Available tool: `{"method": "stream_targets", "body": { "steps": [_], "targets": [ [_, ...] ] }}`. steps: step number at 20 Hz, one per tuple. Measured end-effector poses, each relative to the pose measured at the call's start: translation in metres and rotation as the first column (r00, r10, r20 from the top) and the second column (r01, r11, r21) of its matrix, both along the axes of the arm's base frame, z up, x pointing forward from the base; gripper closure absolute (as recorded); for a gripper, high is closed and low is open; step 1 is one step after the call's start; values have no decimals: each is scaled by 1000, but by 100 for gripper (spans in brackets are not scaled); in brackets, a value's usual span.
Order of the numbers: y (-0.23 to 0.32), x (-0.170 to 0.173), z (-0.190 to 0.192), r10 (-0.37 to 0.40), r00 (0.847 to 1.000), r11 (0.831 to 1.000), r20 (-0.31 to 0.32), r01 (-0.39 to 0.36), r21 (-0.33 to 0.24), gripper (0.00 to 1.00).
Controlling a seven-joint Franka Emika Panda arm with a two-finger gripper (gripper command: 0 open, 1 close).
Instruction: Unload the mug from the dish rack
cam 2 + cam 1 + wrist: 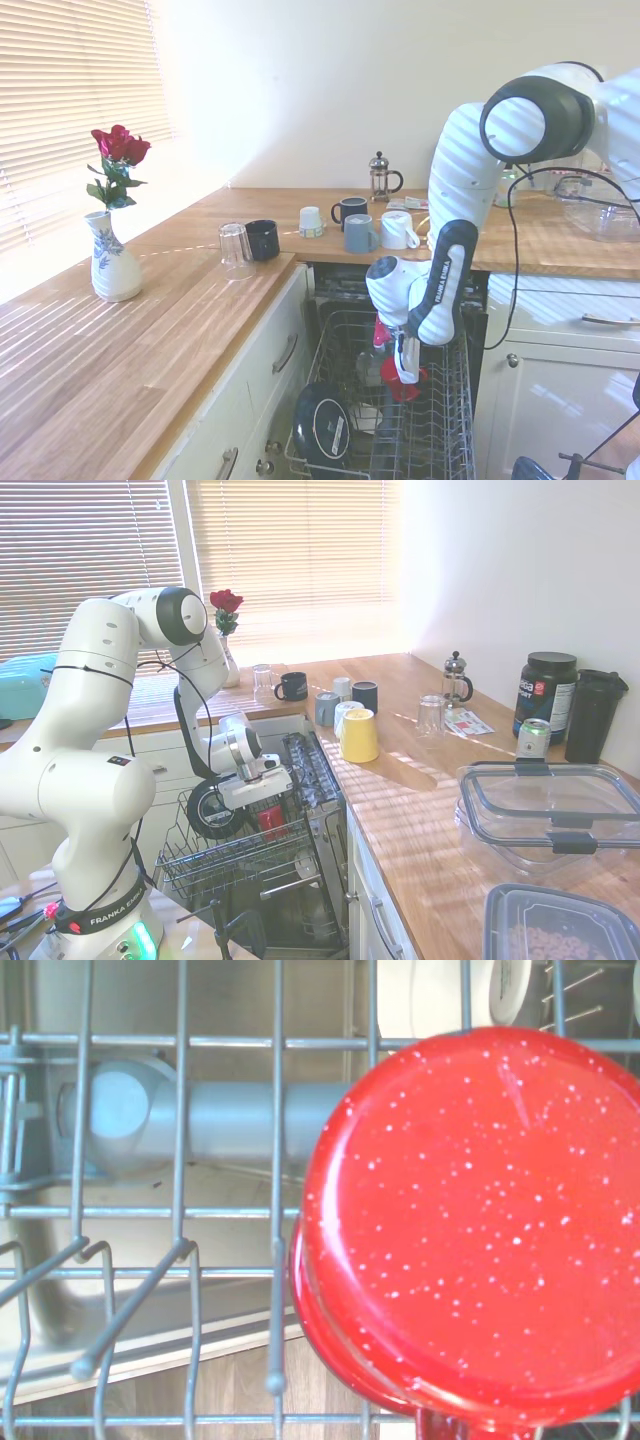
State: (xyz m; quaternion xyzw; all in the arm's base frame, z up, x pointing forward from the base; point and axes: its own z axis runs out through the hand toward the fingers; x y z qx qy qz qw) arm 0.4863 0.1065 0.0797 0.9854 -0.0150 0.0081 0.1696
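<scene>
Sunlit wood counter, blinds, white wall, pale cabinets.

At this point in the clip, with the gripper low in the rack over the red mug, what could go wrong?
1. The mug sits upside down among the dish rack's wires; lifted at a slant, it could catch on a tine.
2. Its glossy base faces the wrist camera; a grip on the curved wall might slip.
3. The gripper is low among the wires beside a black round item, so a sideways move could knock them.

White rounded arm, black joint caps, black cable, "FRANKA EMIKA" lettering
</scene>
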Motion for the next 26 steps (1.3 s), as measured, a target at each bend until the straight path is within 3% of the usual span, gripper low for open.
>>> {"method": "stream_targets", "body": {
  "steps": [12, 26],
  "targets": [
    [5, -7, -4, 38, 999, 999, -30, -37, 15, 100],
    [5, -9, -4, 30, 999, 1000, -29, -30, 10, 100]
  ]
}}
